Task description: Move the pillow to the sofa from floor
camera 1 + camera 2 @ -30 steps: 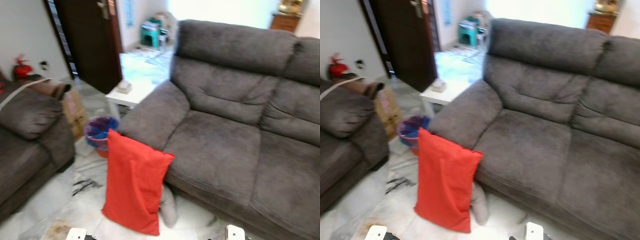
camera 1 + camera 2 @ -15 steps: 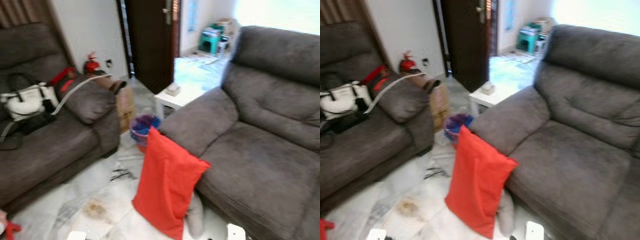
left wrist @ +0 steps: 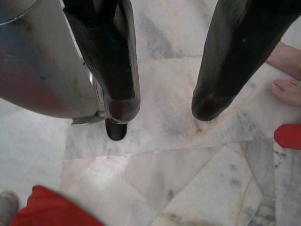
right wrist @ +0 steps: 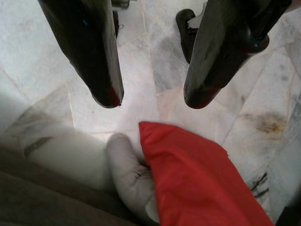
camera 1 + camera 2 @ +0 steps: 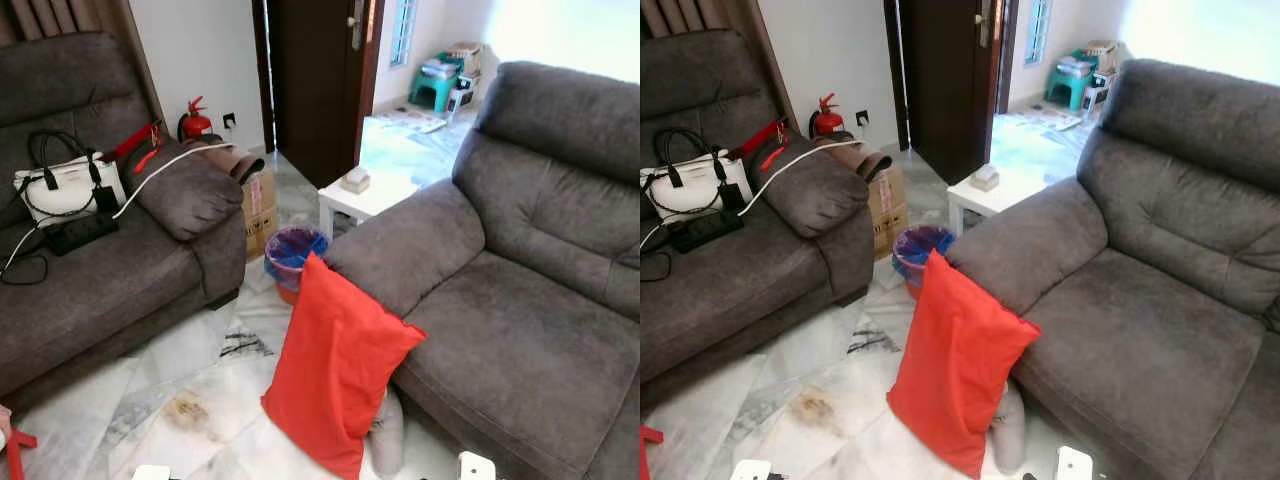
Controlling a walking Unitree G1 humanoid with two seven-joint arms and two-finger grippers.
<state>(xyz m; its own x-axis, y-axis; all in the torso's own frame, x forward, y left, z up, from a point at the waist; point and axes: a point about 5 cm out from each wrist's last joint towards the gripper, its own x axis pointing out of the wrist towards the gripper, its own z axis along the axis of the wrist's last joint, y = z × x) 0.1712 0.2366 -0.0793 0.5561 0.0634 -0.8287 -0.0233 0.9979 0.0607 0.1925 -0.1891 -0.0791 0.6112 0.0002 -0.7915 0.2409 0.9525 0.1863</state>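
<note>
Right now the robot is facing a red pillow (image 5: 335,385) standing upright on the marble floor (image 5: 180,400), leaning against the front of the grey sofa (image 5: 500,330) by its armrest. Both arms are hanging low: the left gripper (image 3: 162,106) and right gripper (image 4: 150,101) are each showing jaws apart, holding nothing. Likely best: bending in, gripping the soft, plump pillow from both sides near its middle, since it will sag.
</note>
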